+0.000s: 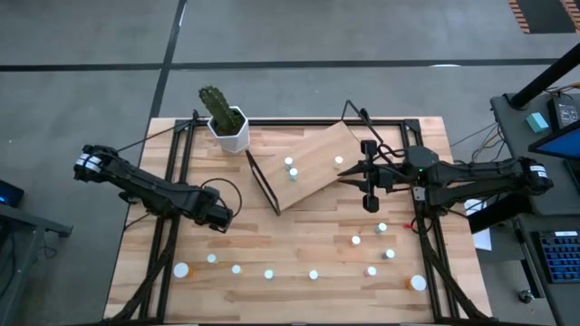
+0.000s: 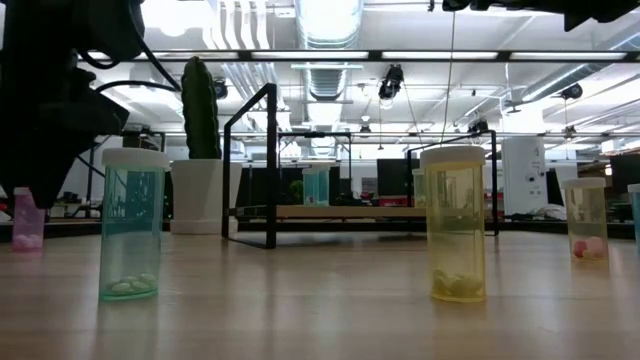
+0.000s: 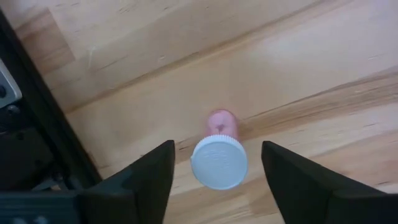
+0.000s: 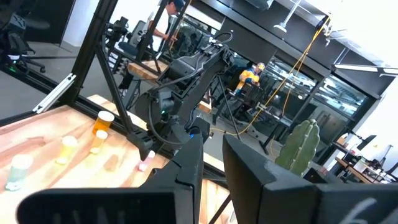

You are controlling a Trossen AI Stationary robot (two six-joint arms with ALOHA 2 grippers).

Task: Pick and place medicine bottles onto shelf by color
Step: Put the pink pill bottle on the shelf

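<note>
A small pink medicine bottle with a white cap (image 3: 219,163) stands upright on the plank table. My left gripper (image 3: 217,186) points down over it, open, one finger on either side of the cap and clear of it. In the high view this gripper (image 1: 218,217) hides the bottle. In the low view the same bottle (image 2: 27,220) shows at the left edge. Several more bottles (image 1: 269,273) stand in a loose row along the near edge. The tilted wooden shelf (image 1: 313,149) carries three bottles (image 1: 290,163). My right gripper (image 1: 370,186) hovers by the shelf's right corner, shut but for a slit and empty.
A cactus in a white pot (image 1: 227,122) stands at the far edge, left of the shelf. A green bottle (image 2: 132,222) and a yellow one (image 2: 456,222) stand nearest the low camera. Black frame rails (image 1: 172,181) run along both table sides. Bare planks lie mid-table.
</note>
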